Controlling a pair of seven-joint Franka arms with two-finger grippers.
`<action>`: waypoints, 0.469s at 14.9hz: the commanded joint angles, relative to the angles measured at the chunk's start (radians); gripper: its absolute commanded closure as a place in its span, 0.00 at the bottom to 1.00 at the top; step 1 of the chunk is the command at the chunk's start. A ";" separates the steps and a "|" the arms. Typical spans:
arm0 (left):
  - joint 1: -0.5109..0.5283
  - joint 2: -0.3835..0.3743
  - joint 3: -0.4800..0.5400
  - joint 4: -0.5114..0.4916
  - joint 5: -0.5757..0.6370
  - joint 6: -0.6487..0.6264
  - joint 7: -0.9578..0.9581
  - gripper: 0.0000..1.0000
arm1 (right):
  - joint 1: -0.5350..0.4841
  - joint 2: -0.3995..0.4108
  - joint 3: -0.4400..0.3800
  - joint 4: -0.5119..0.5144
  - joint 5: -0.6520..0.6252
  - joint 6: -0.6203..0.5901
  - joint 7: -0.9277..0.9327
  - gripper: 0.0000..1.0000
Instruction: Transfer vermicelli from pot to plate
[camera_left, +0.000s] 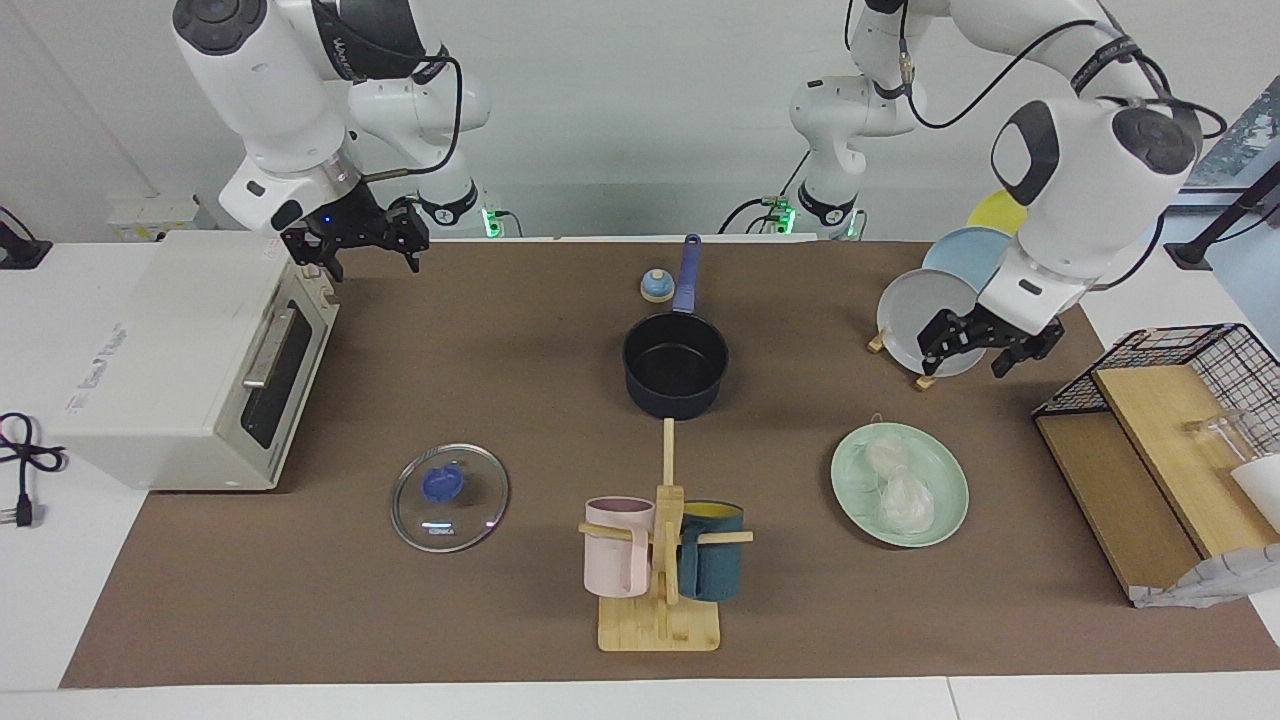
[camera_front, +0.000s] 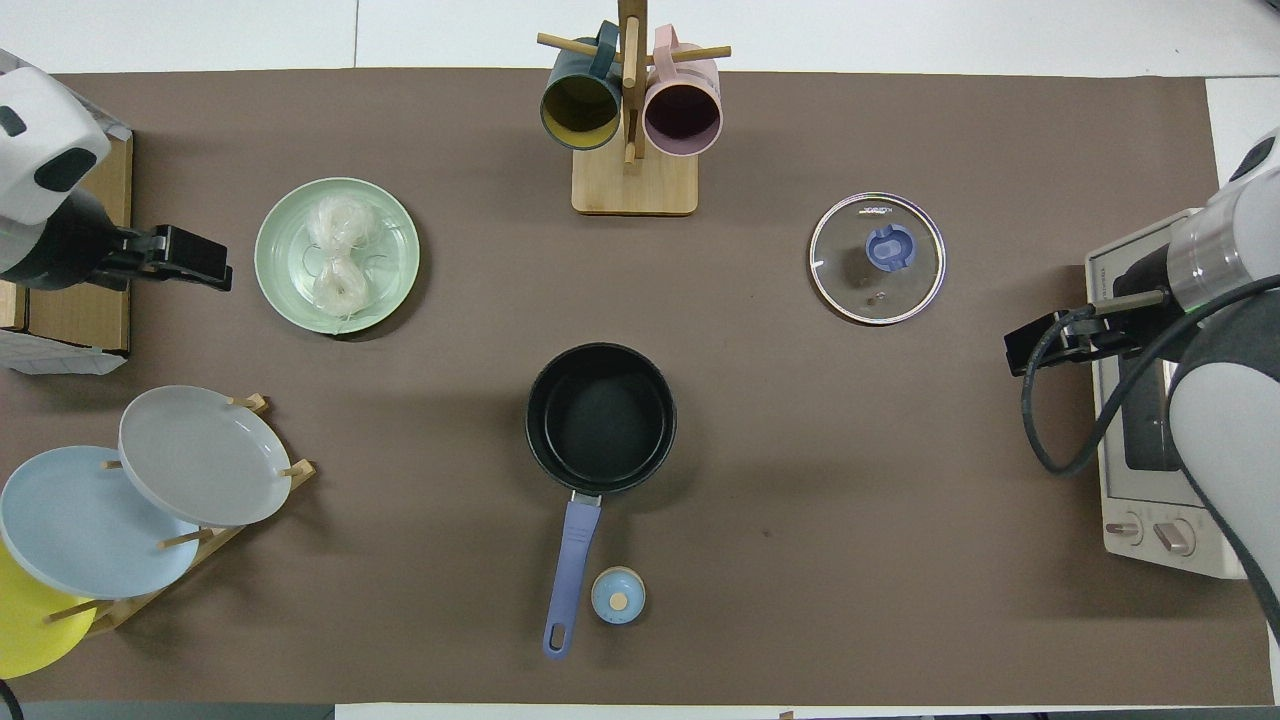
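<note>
Vermicelli (camera_left: 895, 483): two clumps, thin white translucent strands, side by side on plate (camera_left: 944, 509), lower right of facing view, upper left of overhead view (camera_front: 336, 257); well apart from both grippers, held by neither. Plate (camera_front: 396, 224): one, round, pale mint green, shallow raised rim. Pot (camera_left: 676, 362): one, round, dark navy, black inside, bare of noodles, long blue-purple handle, centre of both views (camera_front: 601, 418). Lid (camera_left: 449, 496): one, round glass, blue knob, flat on mat, lower left of facing view. Mugs: two, pink (camera_left: 618, 560) and teal (camera_left: 711, 566), hung on one wooden stand (camera_left: 660, 626), bottom centre of facing view. Rack plates: three, grey (camera_front: 205, 455), light blue (camera_front: 75, 525), yellow (camera_front: 25, 610), lower left of overhead view. Oven (camera_left: 180, 360): one, off-white box, left of facing view. Small blue round knob (camera_left: 656, 286): one, just beside pot handle. Left gripper (camera_left: 978, 343): raised, right of facing view, over mat beside grey plate, black fingers spread, nothing between. Right gripper (camera_left: 365, 243): raised at upper left of facing view, over oven's corner, fingers spread, nothing between.
</note>
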 joint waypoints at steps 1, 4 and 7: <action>-0.005 -0.055 -0.004 -0.038 0.023 -0.088 -0.068 0.00 | -0.015 -0.029 0.011 -0.016 0.013 0.007 -0.004 0.00; -0.013 -0.092 -0.004 -0.079 0.023 -0.109 -0.070 0.00 | -0.015 -0.026 0.009 -0.008 0.008 0.010 -0.004 0.00; -0.015 -0.081 -0.004 -0.045 0.023 -0.067 -0.060 0.00 | -0.014 -0.027 0.008 -0.008 0.004 0.007 -0.002 0.00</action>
